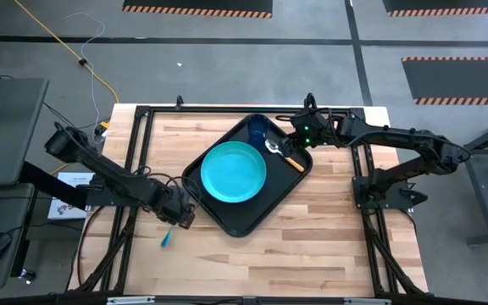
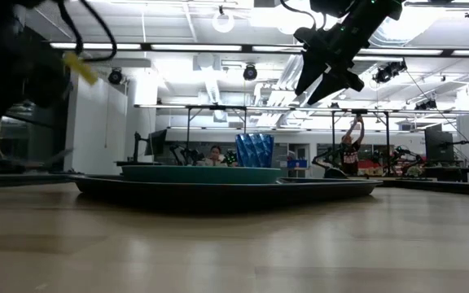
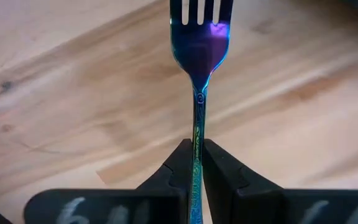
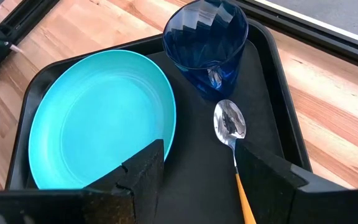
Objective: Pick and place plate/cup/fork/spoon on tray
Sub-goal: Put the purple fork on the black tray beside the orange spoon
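Already on the tray point(image 1: 288, 180): plate point(image 1: 233, 172), cup point(image 1: 257, 130) and spoon point(image 1: 283, 153); only the fork point(image 3: 197, 106) outstanding, pinched by its handle in the left gripper point(image 1: 179, 214), above the bench point(image 1: 329, 229) just beside the tray's near-left edge; right gripper point(image 4: 197, 163) part open, holding nothing, hovering over the spoon; next, probably: carry across the rim, lower onto bare black surface clear of the plate, release.
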You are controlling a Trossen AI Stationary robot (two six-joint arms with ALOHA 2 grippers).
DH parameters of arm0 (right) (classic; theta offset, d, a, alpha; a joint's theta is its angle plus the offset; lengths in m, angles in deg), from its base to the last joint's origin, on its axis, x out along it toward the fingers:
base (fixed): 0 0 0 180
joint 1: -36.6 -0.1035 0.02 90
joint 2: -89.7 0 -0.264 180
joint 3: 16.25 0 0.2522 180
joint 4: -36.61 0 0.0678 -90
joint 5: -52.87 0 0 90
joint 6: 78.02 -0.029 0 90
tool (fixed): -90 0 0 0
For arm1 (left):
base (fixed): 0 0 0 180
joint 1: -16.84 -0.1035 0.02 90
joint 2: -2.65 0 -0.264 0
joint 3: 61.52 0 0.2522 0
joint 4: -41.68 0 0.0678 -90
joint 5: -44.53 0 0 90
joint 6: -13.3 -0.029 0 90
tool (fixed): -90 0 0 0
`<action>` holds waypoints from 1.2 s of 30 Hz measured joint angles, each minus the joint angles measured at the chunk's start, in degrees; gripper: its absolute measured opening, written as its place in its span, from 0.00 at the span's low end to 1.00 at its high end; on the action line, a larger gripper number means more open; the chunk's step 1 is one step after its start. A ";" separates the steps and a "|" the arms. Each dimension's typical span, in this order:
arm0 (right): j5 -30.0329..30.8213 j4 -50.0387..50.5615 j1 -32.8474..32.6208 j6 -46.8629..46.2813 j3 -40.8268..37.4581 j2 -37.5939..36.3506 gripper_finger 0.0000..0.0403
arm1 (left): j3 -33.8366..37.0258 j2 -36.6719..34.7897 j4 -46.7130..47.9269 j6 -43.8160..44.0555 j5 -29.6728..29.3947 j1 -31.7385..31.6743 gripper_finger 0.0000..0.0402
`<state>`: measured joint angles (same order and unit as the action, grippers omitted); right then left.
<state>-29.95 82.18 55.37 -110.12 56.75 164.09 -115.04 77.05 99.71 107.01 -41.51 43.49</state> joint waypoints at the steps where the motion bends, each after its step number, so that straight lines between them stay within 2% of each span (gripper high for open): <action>1: 0.00 -0.13 0.01 0.00 0.00 0.00 0.47 | -0.34 -1.11 0.29 -0.17 0.00 0.00 0.04; 8: 0.00 -0.98 0.00 -0.46 0.00 0.00 0.47 | -5.63 -7.09 3.42 -2.20 -3.19 -1.38 0.03; 14: 0.00 -2.91 -0.01 -0.46 0.00 0.00 0.47 | -12.56 -10.43 -1.00 -10.74 -9.71 -4.91 0.03; 20: -0.21 -3.55 0.00 -0.48 0.00 0.00 0.47 | -17.84 -11.94 -7.21 -22.83 -16.55 -12.39 0.03; 25: -1.76 -6.18 -0.01 -1.81 0.00 0.00 0.47 | -19.92 -10.97 -10.83 -34.02 -19.84 -20.58 0.03; 31: -6.86 -20.97 -0.08 -4.15 0.00 0.00 0.47 | -19.90 -6.25 -17.27 -42.54 -19.24 -28.98 0.03; 36: -8.98 -37.03 -1.09 -5.56 0.00 0.00 0.47 | -19.87 -0.01 -26.04 -46.02 -19.31 -32.07 0.02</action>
<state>-38.93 45.15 54.28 -115.68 56.75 164.09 -134.92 77.05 73.67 61.00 -60.81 11.42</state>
